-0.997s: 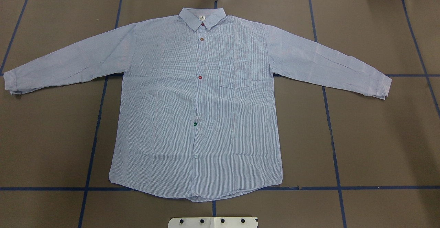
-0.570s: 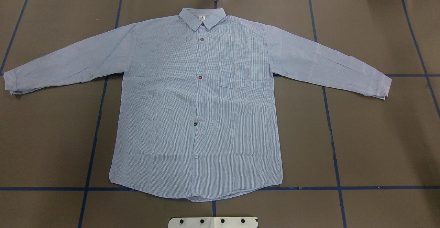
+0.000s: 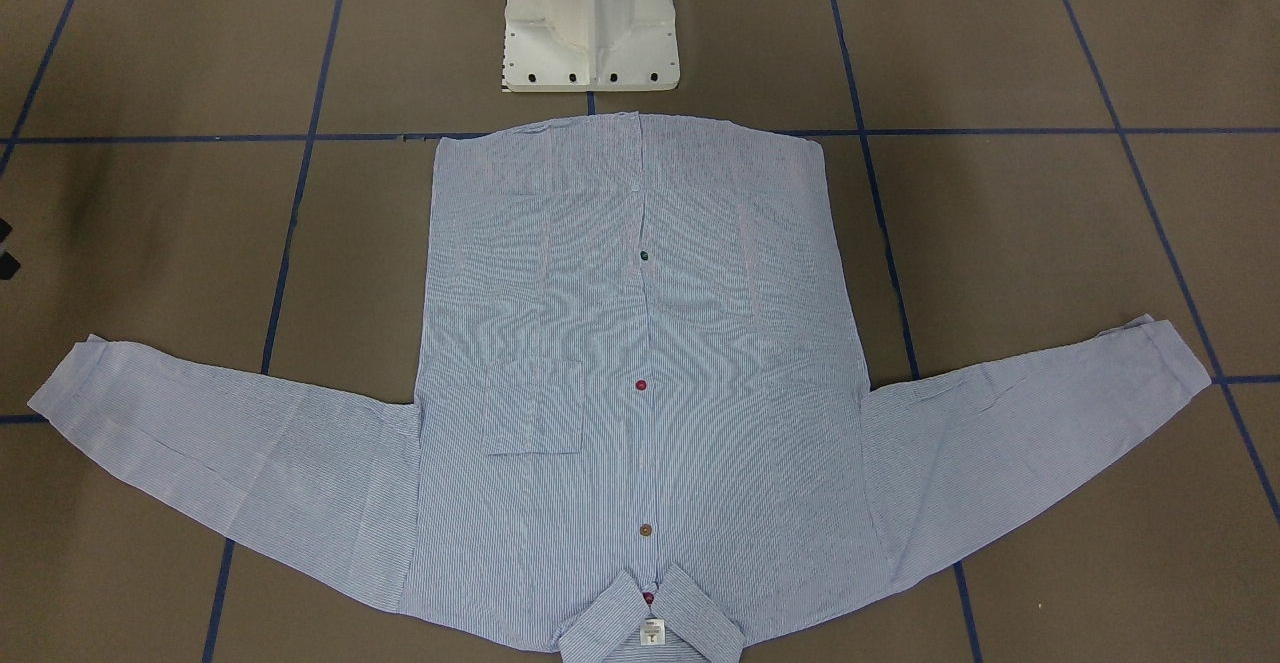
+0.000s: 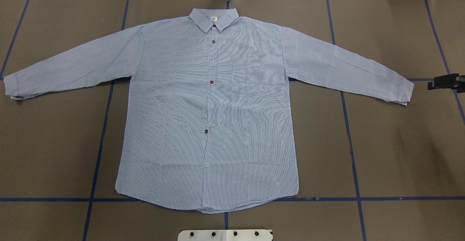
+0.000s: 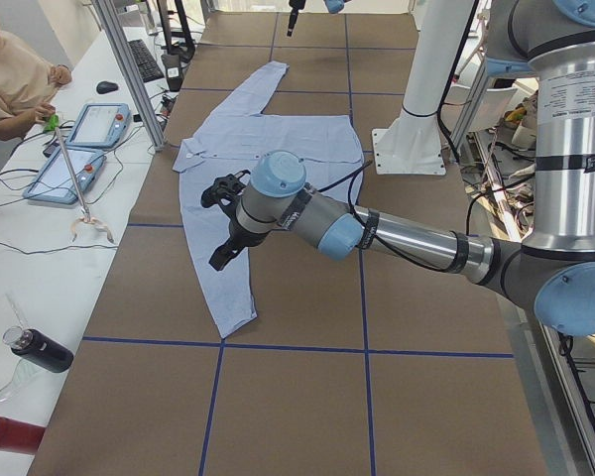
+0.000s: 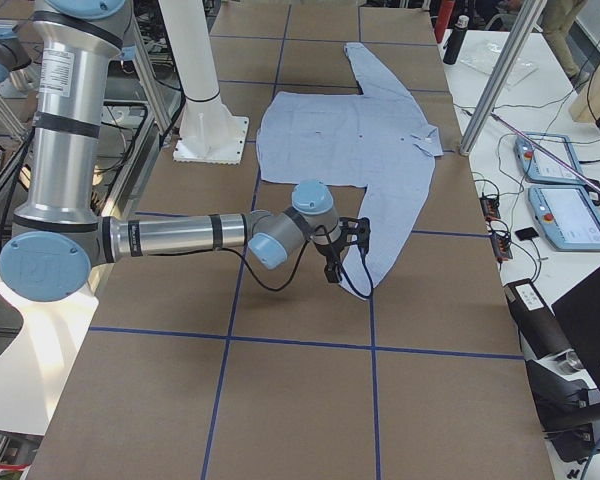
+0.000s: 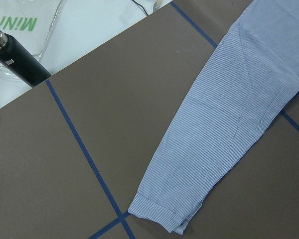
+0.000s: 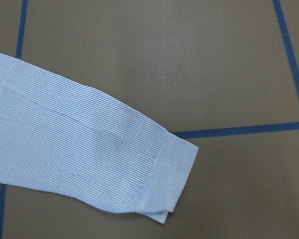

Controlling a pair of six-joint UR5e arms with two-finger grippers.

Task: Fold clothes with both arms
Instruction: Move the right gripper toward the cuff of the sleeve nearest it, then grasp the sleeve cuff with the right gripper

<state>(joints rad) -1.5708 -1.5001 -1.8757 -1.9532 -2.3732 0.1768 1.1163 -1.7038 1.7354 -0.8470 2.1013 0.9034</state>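
Observation:
The light blue striped shirt (image 4: pixel 210 106) lies flat and buttoned, front up, collar at the far side and both sleeves spread out. My right gripper (image 4: pixel 432 84) hovers just outside the right cuff (image 4: pixel 405 90); its two black tips (image 3: pixel 4 246) stand apart, so it is open and holds nothing. My left gripper (image 5: pixel 218 226) hangs high up, out beyond the left cuff. It is open too and holds nothing. The left cuff (image 7: pixel 159 214) and the right cuff (image 8: pixel 169 184) lie below the wrist cameras.
The white pedestal base (image 4: pixel 225 235) stands just on the near side of the shirt's hem. Blue tape lines cross the brown table (image 4: pixel 399 153). A bench along the far side holds tablets (image 5: pixel 79 149) and a black bottle (image 5: pixel 40 349), with a seated person (image 5: pixel 10 69) there.
The right gripper has come into the overhead view at the right edge, beside the right cuff. The shirt lies as before.

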